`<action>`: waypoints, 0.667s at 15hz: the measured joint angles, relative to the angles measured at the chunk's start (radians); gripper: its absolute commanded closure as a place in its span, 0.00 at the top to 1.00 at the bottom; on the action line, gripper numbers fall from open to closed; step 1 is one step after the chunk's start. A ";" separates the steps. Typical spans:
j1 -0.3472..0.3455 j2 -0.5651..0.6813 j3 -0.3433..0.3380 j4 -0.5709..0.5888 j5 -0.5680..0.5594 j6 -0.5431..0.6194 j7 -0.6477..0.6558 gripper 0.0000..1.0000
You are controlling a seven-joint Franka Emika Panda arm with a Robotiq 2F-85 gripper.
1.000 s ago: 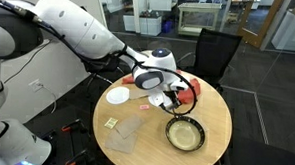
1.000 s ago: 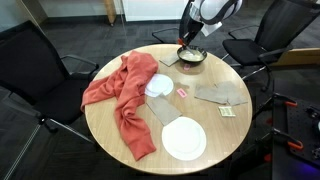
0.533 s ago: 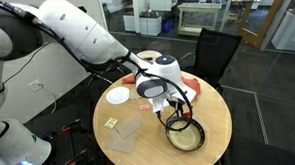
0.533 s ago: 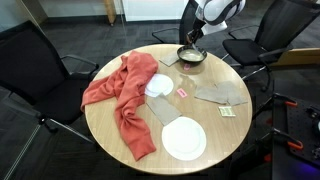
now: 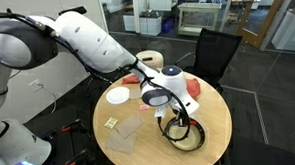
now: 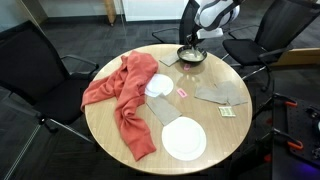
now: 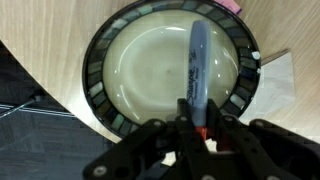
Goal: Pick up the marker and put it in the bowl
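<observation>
In the wrist view my gripper (image 7: 198,128) is shut on a blue marker (image 7: 198,65), which points out over the cream inside of the bowl (image 7: 110,48), a dish with a dark checked rim. In both exterior views the gripper (image 5: 171,114) (image 6: 195,40) hangs directly above the bowl (image 5: 192,141) (image 6: 193,56) near the edge of the round wooden table (image 5: 218,116). The marker is too small to make out in the exterior views.
A red cloth (image 6: 118,90) lies across the table, with a white plate (image 6: 184,138), a smaller white plate (image 6: 158,85) and paper napkins (image 6: 218,94). Black office chairs (image 6: 30,60) (image 5: 217,51) stand around the table.
The arm has moved with the marker toward the bowl and lowered, so the gripper now hangs over the bowl's middle.
</observation>
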 measured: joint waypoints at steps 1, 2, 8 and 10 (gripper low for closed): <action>-0.001 0.012 0.000 0.014 0.008 -0.001 0.009 0.05; -0.002 0.023 0.000 0.027 0.015 -0.002 0.019 0.05; -0.007 0.072 -0.004 0.088 0.031 -0.018 0.057 0.69; -0.007 0.080 -0.006 0.098 0.033 -0.018 0.063 0.84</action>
